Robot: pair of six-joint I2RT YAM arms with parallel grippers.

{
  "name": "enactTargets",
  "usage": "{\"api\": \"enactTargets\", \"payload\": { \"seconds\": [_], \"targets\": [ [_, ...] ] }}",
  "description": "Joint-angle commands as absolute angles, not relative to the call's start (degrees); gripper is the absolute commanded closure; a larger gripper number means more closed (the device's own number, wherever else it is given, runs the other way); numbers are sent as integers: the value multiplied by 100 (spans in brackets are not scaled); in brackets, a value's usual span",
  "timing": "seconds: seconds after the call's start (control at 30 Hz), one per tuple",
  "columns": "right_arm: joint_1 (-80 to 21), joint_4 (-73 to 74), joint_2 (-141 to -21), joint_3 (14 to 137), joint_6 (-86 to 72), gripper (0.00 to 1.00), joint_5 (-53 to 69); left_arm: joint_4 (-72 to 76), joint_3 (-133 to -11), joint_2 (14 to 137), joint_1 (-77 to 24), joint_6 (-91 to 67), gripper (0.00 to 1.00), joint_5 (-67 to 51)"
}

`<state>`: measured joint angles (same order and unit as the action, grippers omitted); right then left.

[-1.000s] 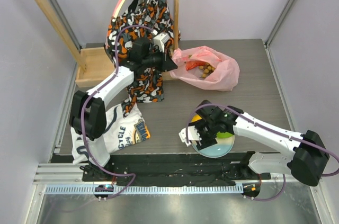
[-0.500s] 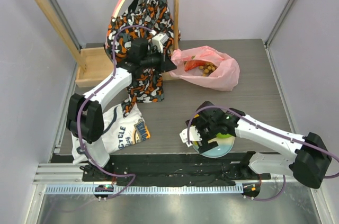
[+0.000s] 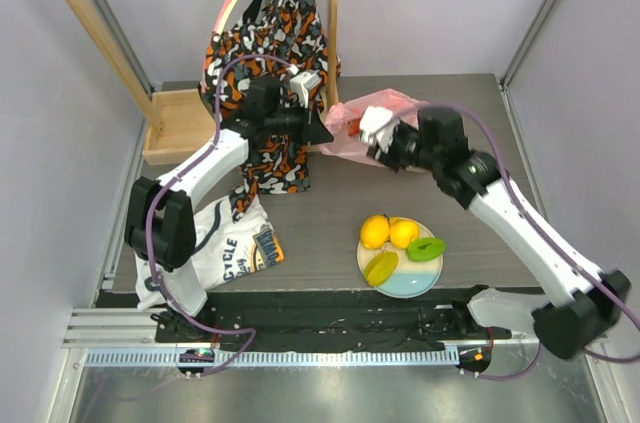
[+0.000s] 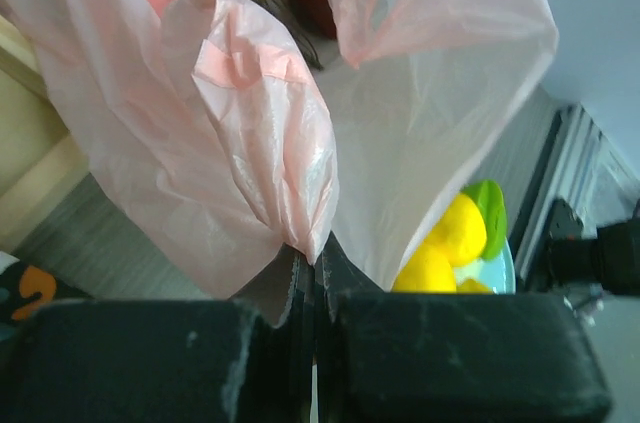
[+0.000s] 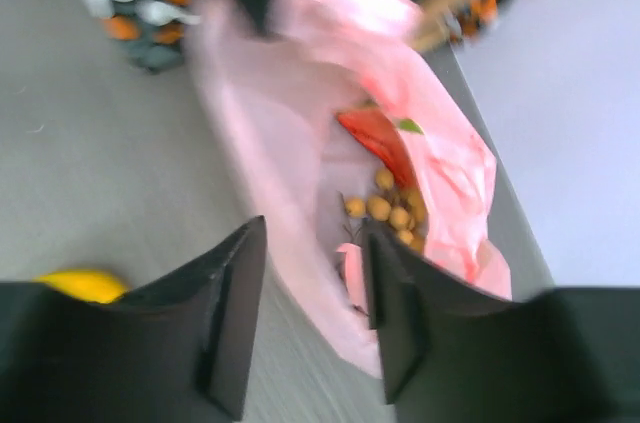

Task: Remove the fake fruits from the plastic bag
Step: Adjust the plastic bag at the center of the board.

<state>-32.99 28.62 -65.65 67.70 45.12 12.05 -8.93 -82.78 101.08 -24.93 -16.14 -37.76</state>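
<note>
Left wrist: left end effector (image 4: 312,283) pinches the plastic bag (image 4: 250,143); right end effector (image 5: 312,268) hovers wide over it.

The grey table (image 3: 330,205) carries the pink plastic bag (image 3: 343,135), a plate (image 3: 411,286) and a white printed shirt (image 3: 222,241).

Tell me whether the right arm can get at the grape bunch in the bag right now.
Probably yes. The right gripper is open just before the mouth of the plastic bag, the left gripper pinches its rim, and the grape bunch lies uncovered inside.
</note>
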Motion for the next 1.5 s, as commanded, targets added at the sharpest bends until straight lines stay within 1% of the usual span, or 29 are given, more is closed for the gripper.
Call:
{"api": "enactTargets", "payload": {
  "seconds": [0.0,0.03,0.07,0.1,0.17,0.23,0.3,0.4,0.43,0.53,0.57,0.6,0.63,0.67,0.7,0.73,0.77,0.87,0.9,0.97,1.0,1.07,1.17,1.2,1.27,1.37,1.47],
  "targets": [
    [-2357,1627,-7881,7258,2597,68,1072,-1694,-8586,9852,-2443,-838,100,-4516],
    [-2208,1582,-8432,7416,2454,83,1055,-2201,-8674,9896,-2443,-522,100,-4535],
    [-2189,1539,-8664,7670,2374,89,942,-2406,-8779,9914,-2452,-101,100,-4387],
    [-2188,1486,-8944,7786,2364,93,871,-2591,-8806,9914,-2443,138,100,-4299],
    [-2188,1485,-9611,8014,2495,98,757,-2900,-8833,9905,-2443,481,100,-3922],
    [-2197,1783,-9930,8112,2628,99,633,-2970,-8807,9862,-2443,623,100,-3719],
    [-2189,2161,-10055,7938,2602,99,475,-2997,-8807,9835,-2443,773,100,-3551],
    [-2189,2373,-9450,7016,2567,99,448,-3076,-8789,9712,-2443,773,100,-3271],
    [-2197,2382,-9266,6518,2523,99,466,-3111,-8746,9668,-2443,773,100,-3243],
    [-2188,2347,-8711,5847,2644,99,414,-2971,-8492,9536,-2443,809,100,-3085],
    [-2188,2164,-8684,5758,2680,90,326,-2910,-8429,9562,-2443,809,100,-3015],
    [-2188,2075,-8823,5739,2655,53,160,-2779,-8385,9606,-2452,800,100,-2945],
    [-2197,2048,-9024,5974,2602,30,-251,-2743,-8376,9667,-2443,730,100,-2736],
    [-2180,2300,-9235,6255,2367,18,-324,-2707,-8411,9729,-2461,608,100,-2551],
    [-2136,2581,-9464,6597,2312,16,-203,-2577,-8437,9808,-2496,493,100,-2366],
    [-2014,2810,-9849,7201,2233,16,207,-2497,-8455,9843,-2513,327,100,-2103],
    [-1943,2873,-9931,7364,2085,17,350,-2409,-8464,9852,-2548,282,100,-1970],
    [-1881,2480,-10142,7637,2135,24,588,-2329,-8691,10028,-2672,246,100,-1837],
    [-1890,2418,-10230,7725,2214,29,615,-2329,-8779,10072,-2707,211,100,-1863],
    [-1890,2382,-10597,8163,2198,34,607,-2268,-8947,10142,-2698,141,100,-2134],
    [-1890,2417,-10739,8348,2023,37,572,-2233,-9069,10169,-2716,123,100,-2223],
    [-1872,2495,-11142,8893,1716,41,440,-2241,-9228,10265,-2725,36,100,-2311],
    [-1828,2732,-11486,9570,899,54,255,-2232,-9509,10371,-2760,-113,100,-2504],
    [-1828,2768,-11583,9658,714,63,255,-2232,-9632,10380,-2812,-123,100,-2601],
    [-1837,3004,-11697,9931,212,75,307,-2241,-9712,10380,-2891,-149,100,-2689],
    [-1828,3401,-11786,10309,-306,81,597,-2241,-9773,10336,-2944,-263,100,-2795],
    [-1819,3463,-11654,10301,-606,81,922,-2224,-9677,10248,-2971,-325,100,-2830]
  ]
}}
